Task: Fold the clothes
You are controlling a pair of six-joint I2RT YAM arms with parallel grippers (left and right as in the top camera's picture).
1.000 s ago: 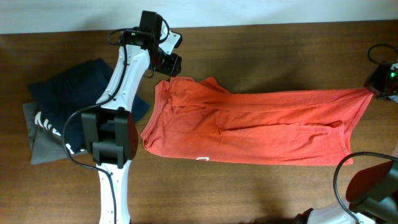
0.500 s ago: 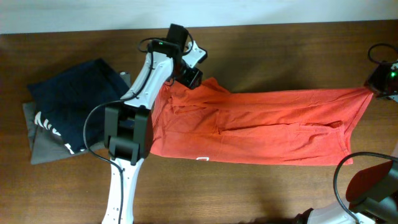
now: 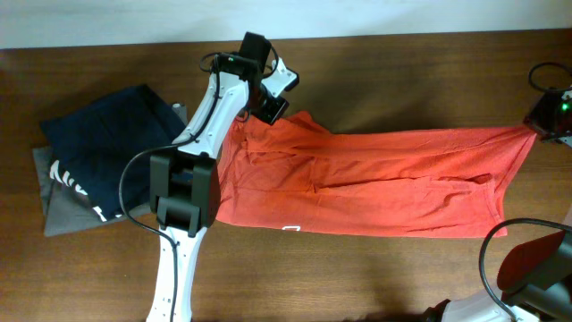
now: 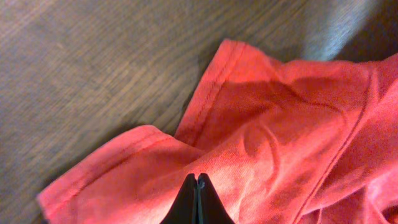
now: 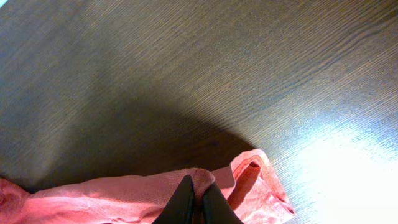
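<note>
Orange-red clothes [image 3: 375,179] across dark wooden table [image 3: 357,277].

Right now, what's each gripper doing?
Left gripper: closed, empty, over the T-shirt near its sleeve.
Right gripper: closed on a corner of the T-shirt.

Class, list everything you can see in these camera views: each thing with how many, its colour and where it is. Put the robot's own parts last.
T-shirt: one, orange-red, spread lengthwise across the table from the centre to the right edge.
navy garment: one, dark blue with white lettering, at the table's left side, lying on the grey one.
grey garment: one, grey, under the navy one, showing at its left and lower edges.
table: one, dark brown wood, beneath everything.
left arm: one, white and black, reaching to the shirt's far left end; jaws shut and empty over the T-shirt.
right arm: one, black, at the right edge; jaws shut on the shirt's far right corner.
</note>
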